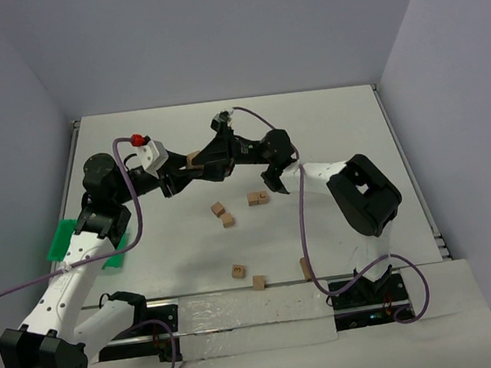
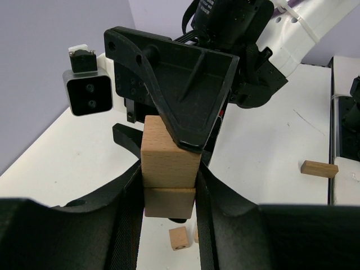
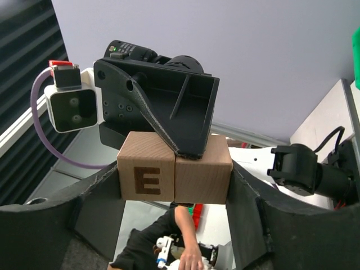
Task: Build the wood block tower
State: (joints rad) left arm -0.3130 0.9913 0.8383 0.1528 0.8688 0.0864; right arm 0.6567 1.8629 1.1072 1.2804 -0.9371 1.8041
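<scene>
Two wood blocks [image 1: 193, 161] are pressed face to face and held in the air above the far middle of the table; this pair is the only tower in view. My left gripper [image 2: 169, 185] is shut across the pair's narrow side, on the upper block [image 2: 169, 152] and the lower block [image 2: 169, 202]. My right gripper [image 3: 174, 177] is shut along the pair's length, on the block marked E [image 3: 147, 174] and a plain block [image 3: 202, 177]. The grippers meet head-on, the left one [image 1: 182, 169] facing the right one [image 1: 207, 159].
Several loose wood blocks lie on the white table below: two pairs, and three nearer the front [image 1: 238, 272], [image 1: 259, 282], [image 1: 305, 268]. A green tray [image 1: 63, 241] sits at the left edge under the left arm.
</scene>
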